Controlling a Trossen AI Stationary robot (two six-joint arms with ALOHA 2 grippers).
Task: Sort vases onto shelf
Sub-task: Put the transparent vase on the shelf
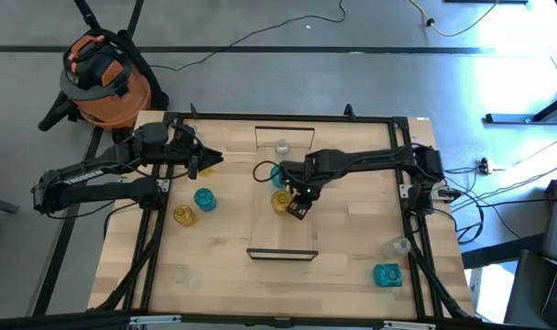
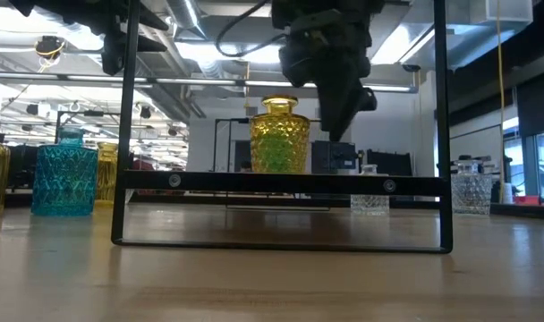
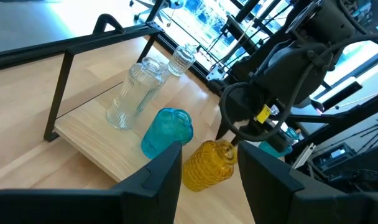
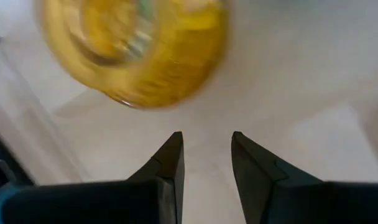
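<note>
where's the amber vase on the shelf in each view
High: amber vase at the shelf's middle, beside the right end effector.
Low: centre, on the shelf, under that end effector.
Left wrist: bottom centre.
Right wrist: blurred, top left.
Shared landmark: the teal vase next to it.

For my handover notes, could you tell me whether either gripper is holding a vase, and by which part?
Neither holds anything. The right gripper is open, empty, beside the yellow vase on the shelf. The left gripper is open, empty.

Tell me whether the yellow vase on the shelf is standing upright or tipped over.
Upright. In the low view the yellow vase stands on the shelf, neck up, with the right gripper just beside it, open.
</note>
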